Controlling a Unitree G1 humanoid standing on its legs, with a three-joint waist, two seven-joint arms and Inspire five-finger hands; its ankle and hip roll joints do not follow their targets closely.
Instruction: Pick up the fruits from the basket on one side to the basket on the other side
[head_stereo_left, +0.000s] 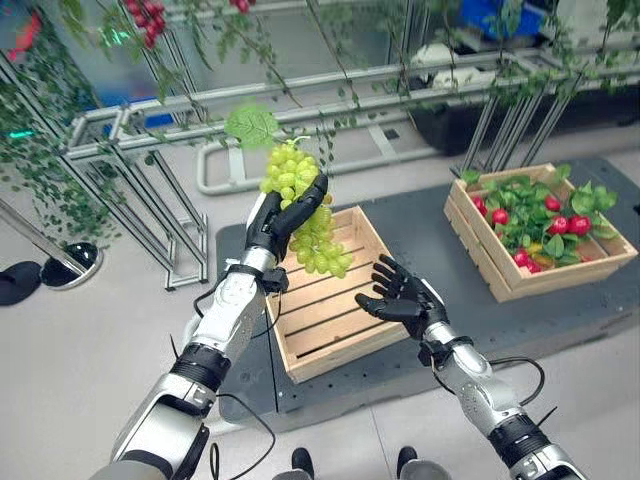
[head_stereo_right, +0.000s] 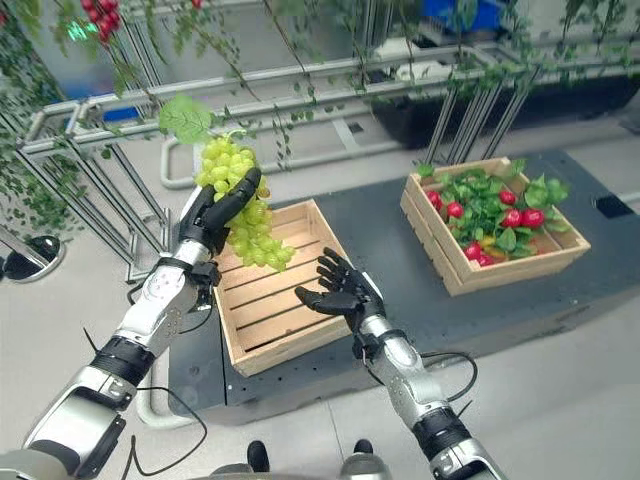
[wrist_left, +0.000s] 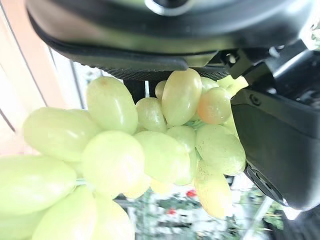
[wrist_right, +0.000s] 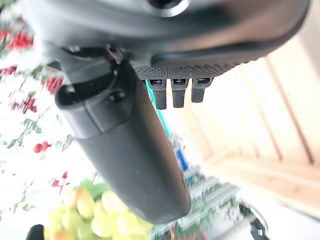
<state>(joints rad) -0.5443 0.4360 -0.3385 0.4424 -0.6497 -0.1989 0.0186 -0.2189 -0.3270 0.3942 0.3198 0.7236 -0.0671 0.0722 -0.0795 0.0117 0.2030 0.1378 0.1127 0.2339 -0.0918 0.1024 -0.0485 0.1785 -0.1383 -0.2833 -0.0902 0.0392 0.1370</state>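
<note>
Left robot hand (head_stereo_left: 278, 222) clenched around green grape bunch (head_stereo_left: 305, 215), raised above empty wooden crate (head_stereo_left: 325, 300). Right robot hand (head_stereo_left: 400, 295) released, fingers spread, over crate's near right edge.

— Any lettering, labels or numbers legible here?
— None. No readable print on the crates (head_stereo_left: 330, 320), the grapes (head_stereo_left: 305, 215) or the metal frame (head_stereo_left: 150, 130) beyond the left hand (head_stereo_left: 275, 225).
</note>
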